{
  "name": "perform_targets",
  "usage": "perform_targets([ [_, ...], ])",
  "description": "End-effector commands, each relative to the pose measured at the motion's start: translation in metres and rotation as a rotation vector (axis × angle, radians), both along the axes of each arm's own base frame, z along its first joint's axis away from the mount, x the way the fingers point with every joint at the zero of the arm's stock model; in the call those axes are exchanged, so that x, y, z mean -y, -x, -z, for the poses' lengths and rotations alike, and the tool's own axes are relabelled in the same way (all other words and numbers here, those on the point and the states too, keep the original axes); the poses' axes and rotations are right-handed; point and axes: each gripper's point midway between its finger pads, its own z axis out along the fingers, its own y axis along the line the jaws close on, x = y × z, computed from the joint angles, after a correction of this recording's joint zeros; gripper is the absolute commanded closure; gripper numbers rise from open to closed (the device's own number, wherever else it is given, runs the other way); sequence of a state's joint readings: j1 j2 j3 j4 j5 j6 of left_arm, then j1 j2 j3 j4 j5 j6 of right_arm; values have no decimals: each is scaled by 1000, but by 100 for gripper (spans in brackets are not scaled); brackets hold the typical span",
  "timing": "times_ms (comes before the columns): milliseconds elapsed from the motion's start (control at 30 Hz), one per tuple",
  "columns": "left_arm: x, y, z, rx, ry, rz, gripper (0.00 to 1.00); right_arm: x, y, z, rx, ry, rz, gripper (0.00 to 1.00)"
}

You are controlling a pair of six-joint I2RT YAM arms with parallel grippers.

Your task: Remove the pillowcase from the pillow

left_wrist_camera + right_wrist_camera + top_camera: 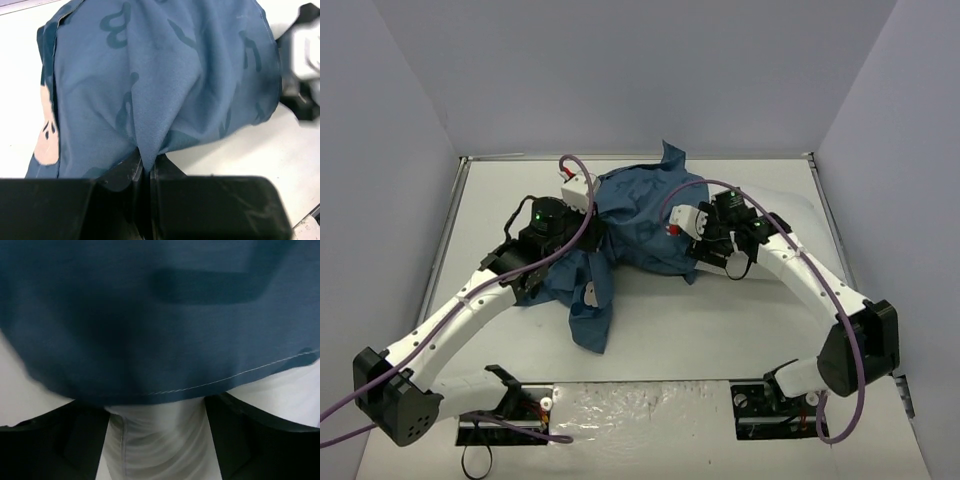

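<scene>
We see the left gripper (pixel 146 167) clamped tight on a fold of the soft dark-blue pillowcase (pixel 165 75), printed with darker letters and a cream cartoon face, the cloth rising from between its black fingers (pixel 120 177). The right gripper (pixel 156 407) has its jaws closed on a bunched part of the plain white stuffed pillow (pixel 160 445) just under the cover's stitched hem. From above, the pillowcase lies crumpled mid-way across the white table (pixel 720 330) between both arms, with the pillow showing at its right side
</scene>
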State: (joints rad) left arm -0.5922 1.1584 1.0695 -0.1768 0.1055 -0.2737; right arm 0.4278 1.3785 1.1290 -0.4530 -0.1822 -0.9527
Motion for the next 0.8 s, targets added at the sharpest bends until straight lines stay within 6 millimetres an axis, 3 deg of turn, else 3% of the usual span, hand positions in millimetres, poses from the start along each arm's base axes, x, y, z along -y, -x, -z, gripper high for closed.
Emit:
perform_targets([
  [0, -15, -3, -62, 153, 80, -53, 98, 59, -52, -1, 125, 28, 376, 35],
  [33, -26, -6, -61, 154, 70, -80, 98, 64, -61, -5, 118, -8, 406, 71],
  [67, -46, -11, -56, 150, 53, -134, 98, 73, -68, -13, 106, -82, 434, 100],
  [100, -48, -8, -53, 144, 50, -135, 98, 79, -69, -12, 95, -104, 446, 100],
  [200, -100, -14, -40, 132, 39, -279, 98, 89, -74, -38, 110, -231, 420, 100],
  [233, -114, -15, -38, 129, 42, -321, 98, 108, -75, -53, 140, -265, 444, 100],
  [267, -140, -17, -40, 142, 49, -399, 98, 110, -75, -60, 148, -290, 433, 100],
  [333, -165, -17, -30, 126, 57, -483, 98, 133, -72, -73, 169, -347, 452, 100],
  [367, -187, -16, -31, 135, 61, -553, 98, 138, -73, -80, 179, -369, 454, 100],
  [500, -237, -13, -18, 110, 76, -724, 98, 157, -66, -92, 189, -467, 458, 100],
  [600, -261, -10, -15, 93, 57, -799, 98, 169, -61, -101, 196, -539, 469, 100],
  [700, -270, -12, -13, 76, 39, -820, 98, 169, -60, -109, 173, -637, 464, 100],
  [767, -270, -17, -10, 64, 28, -811, 98, 157, -59, -122, 145, -733, 436, 100],
])
